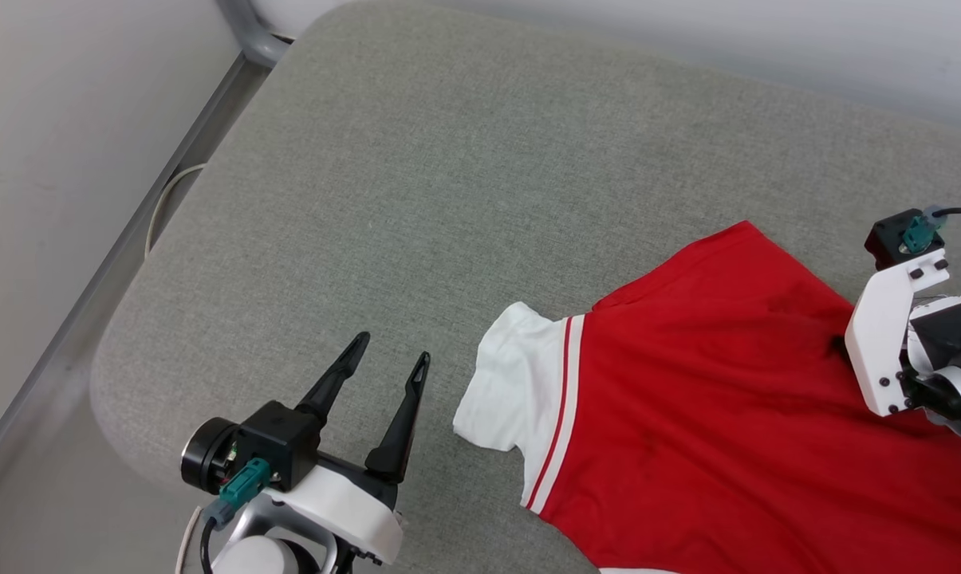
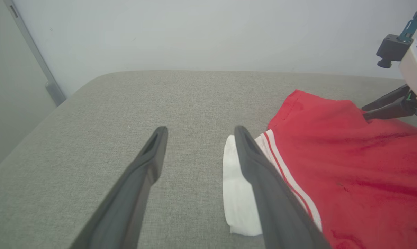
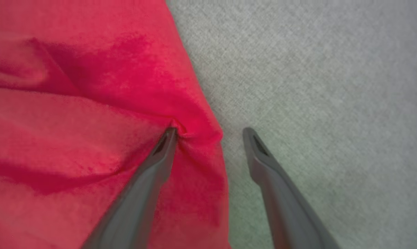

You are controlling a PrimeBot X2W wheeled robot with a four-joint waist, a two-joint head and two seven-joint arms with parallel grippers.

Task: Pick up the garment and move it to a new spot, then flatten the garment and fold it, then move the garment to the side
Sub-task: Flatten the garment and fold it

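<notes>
Right wrist view: the right gripper (image 3: pixel 211 131), fingers apart, straddles the red edge of the garment (image 3: pixel 90 121), which lies on the grey cushion (image 3: pixel 333 86). Closing there may nip only a thin fold that slips free. The left gripper (image 1: pixel 392 349), also spread, hovers beside the white sleeve (image 1: pixel 512 383), so a one-sided lift would bunch the cloth.

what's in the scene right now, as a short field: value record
surface: grey cushion
clothing: red shirt, spread on the cushion, some wrinkles
detail: white sleeve with striped trim, lying flat on the side nearest the left arm
left arm: left gripper open, holding nothing, beside the sleeve
right arm: right gripper open, straddling the shirt's edge, touching cloth on one side, over bare cushion on the other
</notes>
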